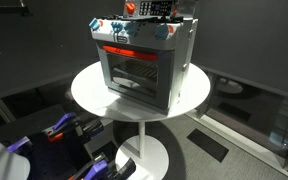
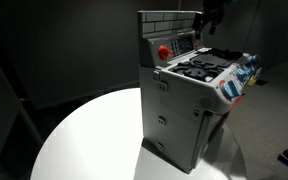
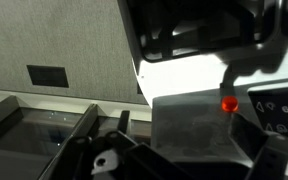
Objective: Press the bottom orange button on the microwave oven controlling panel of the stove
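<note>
The grey toy stove (image 1: 144, 70) stands on the round white table (image 1: 89, 90); it also shows in the other exterior view (image 2: 189, 110). Its dark controlling panel (image 2: 182, 42) sits on the backsplash, right of a round red button (image 2: 164, 50). In the wrist view the red button (image 3: 229, 103) and the panel's edge (image 3: 284, 105) lie ahead at the right. The panel's small buttons can be told apart in the wrist view. My gripper (image 2: 212, 16) hangs above the stove's back, apart from the panel. In the wrist view its fingers (image 3: 184, 140) look spread and empty.
The stove's front has a red-orange handle (image 1: 129, 52) and teal-and-white knobs (image 1: 124, 32). The black burner top (image 2: 204, 68) lies below my gripper. Purple and black gear (image 1: 64, 130) sits on the floor beside the table's pedestal. Dark walls surround the scene.
</note>
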`<move>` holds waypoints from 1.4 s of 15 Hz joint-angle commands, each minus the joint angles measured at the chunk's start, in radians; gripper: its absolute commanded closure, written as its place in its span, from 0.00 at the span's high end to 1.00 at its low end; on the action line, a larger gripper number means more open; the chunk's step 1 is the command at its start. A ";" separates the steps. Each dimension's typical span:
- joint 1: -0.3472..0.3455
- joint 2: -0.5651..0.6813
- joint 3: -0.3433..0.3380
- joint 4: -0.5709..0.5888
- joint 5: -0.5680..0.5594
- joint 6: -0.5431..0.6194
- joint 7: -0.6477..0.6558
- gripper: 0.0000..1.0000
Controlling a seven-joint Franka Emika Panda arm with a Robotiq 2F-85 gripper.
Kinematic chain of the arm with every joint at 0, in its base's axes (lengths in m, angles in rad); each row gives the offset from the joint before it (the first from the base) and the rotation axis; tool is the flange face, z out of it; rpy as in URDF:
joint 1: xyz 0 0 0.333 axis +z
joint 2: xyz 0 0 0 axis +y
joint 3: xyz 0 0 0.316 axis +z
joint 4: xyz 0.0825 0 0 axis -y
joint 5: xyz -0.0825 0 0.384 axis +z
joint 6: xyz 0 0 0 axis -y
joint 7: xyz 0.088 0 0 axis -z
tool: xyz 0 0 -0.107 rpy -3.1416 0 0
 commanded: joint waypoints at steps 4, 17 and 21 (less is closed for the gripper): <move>0.020 -0.025 -0.003 0.033 0.002 -0.149 -0.013 1.00; 0.024 -0.282 0.031 -0.159 0.143 -0.374 -0.149 1.00; 0.026 -0.369 0.035 -0.233 0.139 -0.342 -0.167 1.00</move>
